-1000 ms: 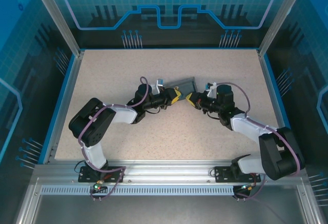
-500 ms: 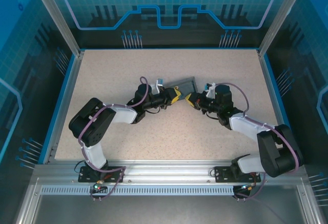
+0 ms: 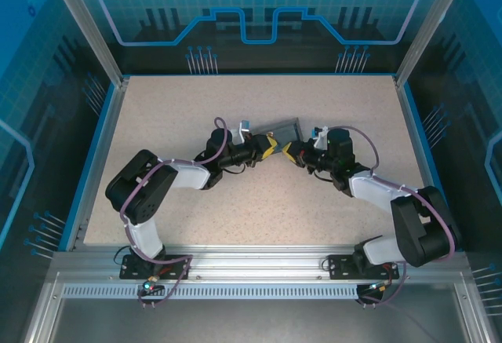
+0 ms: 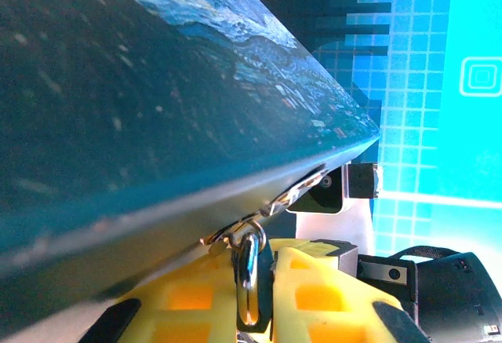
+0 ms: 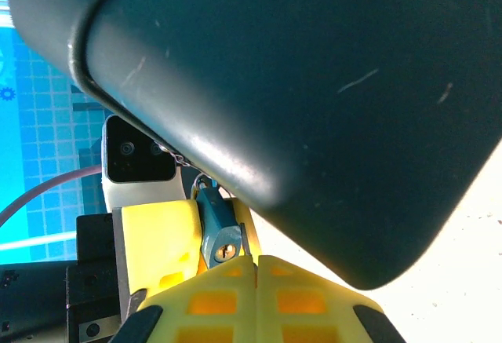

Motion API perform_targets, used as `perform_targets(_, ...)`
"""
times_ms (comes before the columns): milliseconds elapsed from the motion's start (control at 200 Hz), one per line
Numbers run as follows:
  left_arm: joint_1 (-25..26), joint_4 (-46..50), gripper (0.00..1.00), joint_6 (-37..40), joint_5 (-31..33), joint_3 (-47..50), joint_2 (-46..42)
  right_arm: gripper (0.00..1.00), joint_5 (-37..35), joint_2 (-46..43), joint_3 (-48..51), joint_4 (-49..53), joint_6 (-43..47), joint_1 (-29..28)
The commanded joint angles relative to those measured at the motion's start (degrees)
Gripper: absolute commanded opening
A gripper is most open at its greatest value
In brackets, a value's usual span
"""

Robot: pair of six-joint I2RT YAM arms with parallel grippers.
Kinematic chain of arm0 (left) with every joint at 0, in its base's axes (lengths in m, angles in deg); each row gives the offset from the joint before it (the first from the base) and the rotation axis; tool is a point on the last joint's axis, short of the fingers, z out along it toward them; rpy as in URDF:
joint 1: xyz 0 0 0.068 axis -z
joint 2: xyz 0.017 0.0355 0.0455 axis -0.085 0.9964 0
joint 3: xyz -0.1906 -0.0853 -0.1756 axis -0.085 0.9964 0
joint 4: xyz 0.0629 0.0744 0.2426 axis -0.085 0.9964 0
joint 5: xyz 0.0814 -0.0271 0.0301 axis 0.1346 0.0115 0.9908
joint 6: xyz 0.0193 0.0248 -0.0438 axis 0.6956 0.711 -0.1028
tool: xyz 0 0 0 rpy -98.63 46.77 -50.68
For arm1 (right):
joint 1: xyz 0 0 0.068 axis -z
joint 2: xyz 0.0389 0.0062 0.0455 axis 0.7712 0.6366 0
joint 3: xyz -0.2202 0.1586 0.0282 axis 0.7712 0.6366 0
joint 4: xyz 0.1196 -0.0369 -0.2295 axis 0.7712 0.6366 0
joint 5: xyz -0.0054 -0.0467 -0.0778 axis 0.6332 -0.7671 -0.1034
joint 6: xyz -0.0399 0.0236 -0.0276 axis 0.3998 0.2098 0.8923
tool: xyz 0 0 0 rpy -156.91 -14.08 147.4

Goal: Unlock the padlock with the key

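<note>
The speckled table (image 3: 157, 202) carries both arms, the left arm (image 3: 149, 190) and the right arm (image 3: 408, 217), which reach inward and meet near its middle. Between their tips lies the dark box (image 3: 287, 131). It is tilted, and its near corner hangs over the two grippers. From the left wrist, its swirled night-sky print runs from the top middle towards the right.

The left gripper (image 3: 269, 146) points right, just beside the right gripper (image 3: 291, 151), which points left towards it, tip close to tip under the box's edge.

The left gripper's yellow jaws are drawn nearly together and grasp the padlock (image 5: 218, 237). Its bluish body sits in the narrow slot between them, with the brass keyhole facing the right wrist camera. The thin metal shackle (image 4: 247, 272) rises out of the slot to the clasp on the box's lower rim, so the padlock hangs partway along the box's edge.

The right gripper's jaws are clenched flat against each other with no gap, their tips just below the keyhole. Whether the key is pinched between them cannot be told
</note>
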Motion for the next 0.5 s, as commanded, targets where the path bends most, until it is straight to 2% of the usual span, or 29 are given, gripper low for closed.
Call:
perform_targets(0, -0.2, -5.2, 0.00, -0.1, -1.3, -1.0, 0.4, 0.00, -0.3, -0.7, -2.0, -0.2, 0.4, -0.8)
perform_targets(200, -0.3, -5.1, 0.00, 0.0, -1.0, -1.0, 0.5, 0.00, 0.1, -1.6, -1.7, 1.7, 1.6, -0.7)
perform_targets(375, -0.3, -4.7, 0.00, 0.1, -1.0, -1.5, 0.4, 0.00, 0.0, -3.2, -1.3, 8.2, 5.0, -0.5)
perform_targets(495, -0.3, -4.3, 0.00, 0.3, -1.0, -1.7, 0.3, 0.00, 0.0, -4.0, -0.2, 8.0, 5.0, -0.2)
